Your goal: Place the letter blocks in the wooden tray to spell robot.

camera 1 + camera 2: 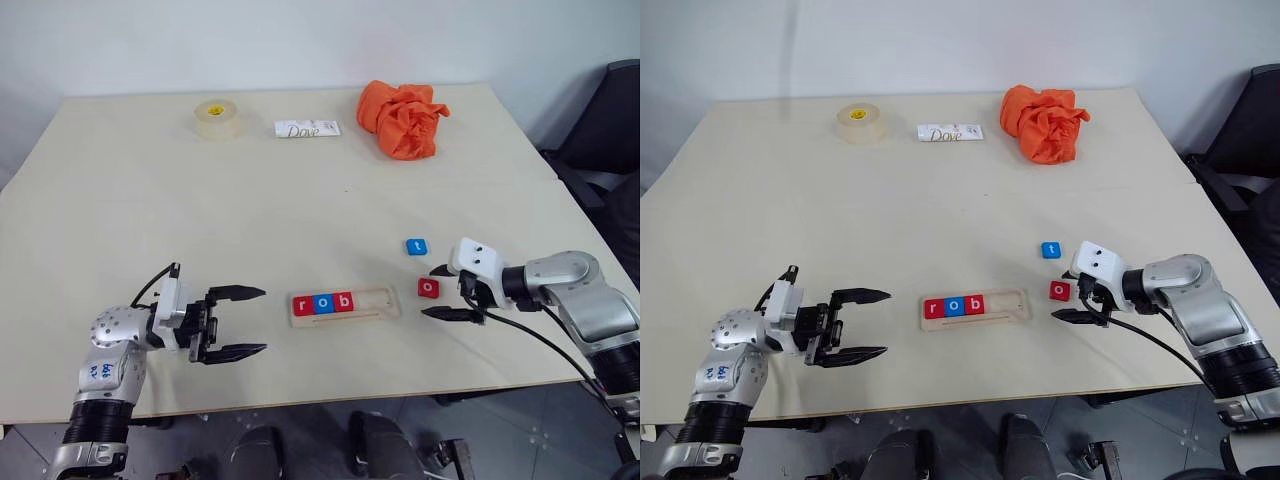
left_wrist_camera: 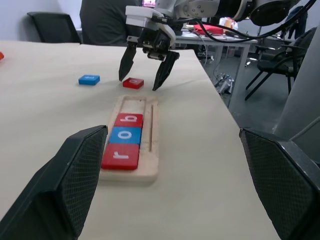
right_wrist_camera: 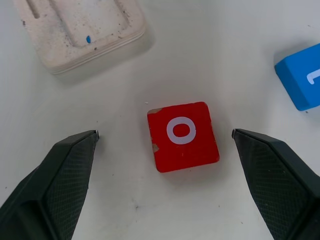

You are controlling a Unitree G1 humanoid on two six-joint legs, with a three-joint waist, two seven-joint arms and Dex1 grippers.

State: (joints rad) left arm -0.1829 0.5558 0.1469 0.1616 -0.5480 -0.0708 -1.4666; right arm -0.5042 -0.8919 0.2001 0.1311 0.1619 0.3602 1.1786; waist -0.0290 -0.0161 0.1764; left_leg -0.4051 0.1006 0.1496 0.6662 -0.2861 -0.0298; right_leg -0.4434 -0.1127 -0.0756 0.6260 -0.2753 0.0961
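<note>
Blocks r, o, b point(image 1: 323, 303) are seated in tray point(image 1: 385, 305); red o point(image 3: 183, 135) is straddled, untouched, by wide-open right hand point(image 1: 447, 291). Blue t point(image 1: 416, 246) lies on worktop point(image 1: 200, 220). Left hand point(image 1: 240, 322) is spread, empty.

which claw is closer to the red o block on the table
Right. The right claw is open, straddling the red o block; the left claw sits beyond the wooden tray, well away.

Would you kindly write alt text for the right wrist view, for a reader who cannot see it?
A small flat red square tile with a white letter o lies on the pale tabletop, centred between the open black fingers of the right tool. The end of the pale wooden tray and part of a blue tile sit beyond it.
</note>
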